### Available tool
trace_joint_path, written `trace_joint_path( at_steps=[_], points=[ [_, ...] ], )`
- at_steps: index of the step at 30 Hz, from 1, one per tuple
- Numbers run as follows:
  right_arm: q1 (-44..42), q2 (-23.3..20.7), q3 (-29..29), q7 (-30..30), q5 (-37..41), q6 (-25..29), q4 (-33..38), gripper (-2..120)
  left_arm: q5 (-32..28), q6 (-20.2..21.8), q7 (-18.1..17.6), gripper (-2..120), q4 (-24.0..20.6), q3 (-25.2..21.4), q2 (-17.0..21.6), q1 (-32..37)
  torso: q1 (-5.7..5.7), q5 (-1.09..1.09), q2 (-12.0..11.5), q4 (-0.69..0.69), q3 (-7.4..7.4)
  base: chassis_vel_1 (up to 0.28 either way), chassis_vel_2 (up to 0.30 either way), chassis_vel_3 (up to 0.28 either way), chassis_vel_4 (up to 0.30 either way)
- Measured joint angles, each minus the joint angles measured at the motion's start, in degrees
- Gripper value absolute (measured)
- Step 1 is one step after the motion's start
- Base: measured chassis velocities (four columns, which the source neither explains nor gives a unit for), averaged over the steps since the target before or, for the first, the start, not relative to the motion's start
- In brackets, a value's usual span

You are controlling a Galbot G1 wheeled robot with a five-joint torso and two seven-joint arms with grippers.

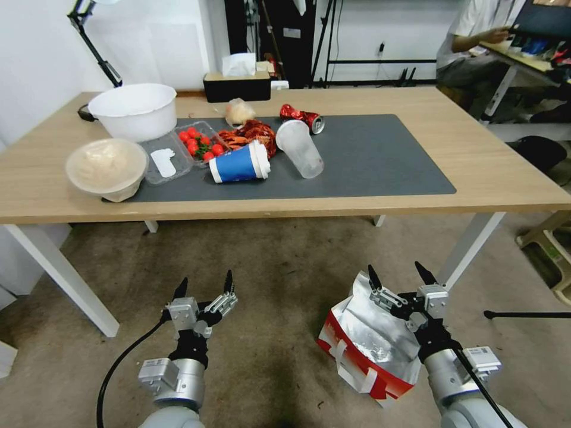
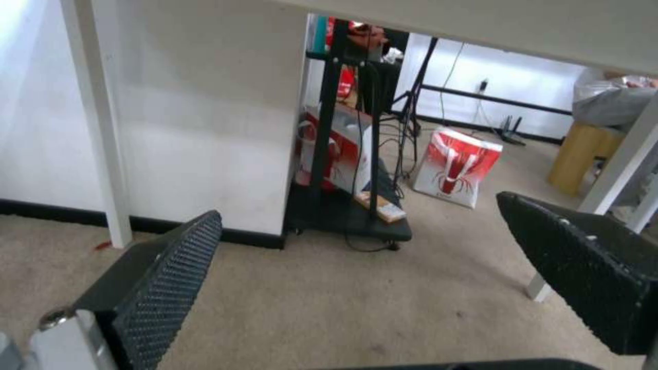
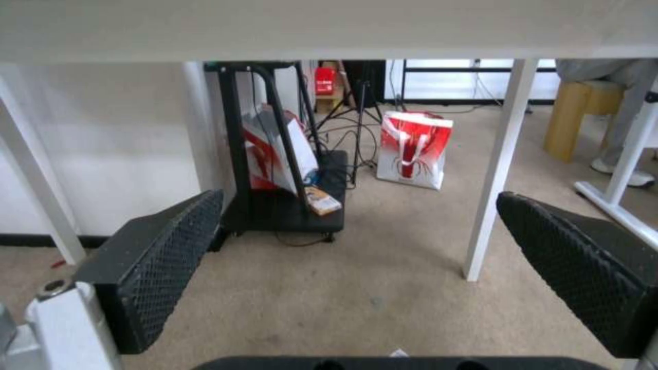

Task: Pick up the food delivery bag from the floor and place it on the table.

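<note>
The food delivery bag [image 1: 372, 339] lies tilted on the floor [image 1: 279, 267] at the right, red and white outside with crumpled silver foil facing up and white straps at its near side. My right gripper [image 1: 397, 279] is open at the bag's far top edge, nothing between its fingers [image 3: 171, 257], and its wrist covers the bag's right side. My left gripper [image 1: 205, 285] hovers open over bare carpet to the left, well apart from the bag. The table [image 1: 488, 166] stands just ahead, light wood with a dark grey mat [image 1: 380, 160].
The mat's left half holds a blue cup [image 1: 238, 165], a clear cup [image 1: 300, 148], a crushed can [image 1: 303, 117], tomatoes and a food bowl at its edge. White table legs [image 1: 470, 244] stand close by. Another red-and-white bag [image 3: 411, 149] sits far beyond the table.
</note>
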Motion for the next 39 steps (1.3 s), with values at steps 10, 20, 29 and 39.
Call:
trace_joint_path(
  at_steps=[10,20,29,39],
  points=[
    [0.73,-0.09,0.00,-0.07,0.17,0.12,-0.41,100,0.29,-0.15,0.01,100,0.13,0.02,0.12,0.45,-0.82,0.00,-2.14,0.00,-1.32,0.000,0.000,0.000,0.000],
    [1.57,-0.25,-0.09,-0.02,0.67,0.25,-1.39,100,0.47,-0.11,0.12,100,0.01,-0.01,0.44,0.96,-1.69,0.00,-4.60,0.00,-2.90,0.000,0.000,0.000,0.000],
    [1.80,-0.30,-0.12,0.00,0.72,0.25,-1.63,100,0.38,-0.09,0.12,100,-0.04,-0.14,0.36,0.79,-2.44,0.00,-6.70,0.00,-4.27,0.000,0.000,0.000,0.000],
    [1.47,-0.13,-0.10,-0.06,0.23,0.58,-1.65,100,0.33,-0.10,0.16,100,0.05,0.09,0.27,0.96,-3.19,0.00,-9.02,0.00,-5.80,0.000,0.000,0.000,0.000]
  ],
)
